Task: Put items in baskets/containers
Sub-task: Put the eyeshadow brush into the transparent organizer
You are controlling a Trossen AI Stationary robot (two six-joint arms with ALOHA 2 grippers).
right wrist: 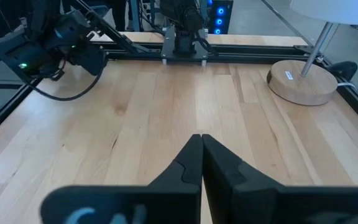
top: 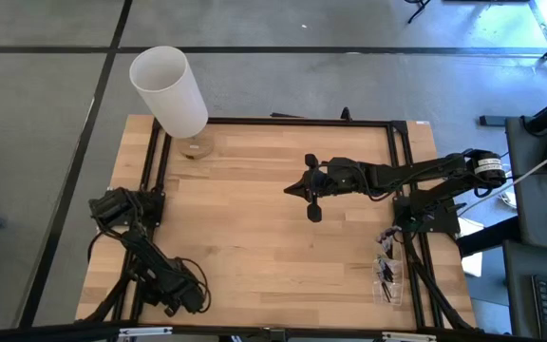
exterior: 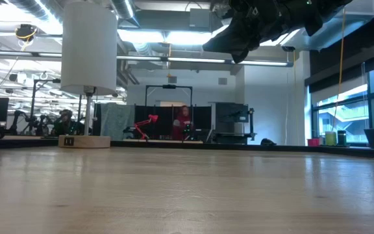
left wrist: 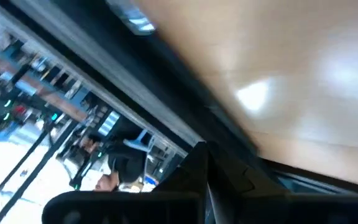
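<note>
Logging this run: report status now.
Right gripper shut, empty, raised mid-table. Left gripper shut, moving near table corner. Brushes in clear holder, table edge. Lamp far side.
</note>
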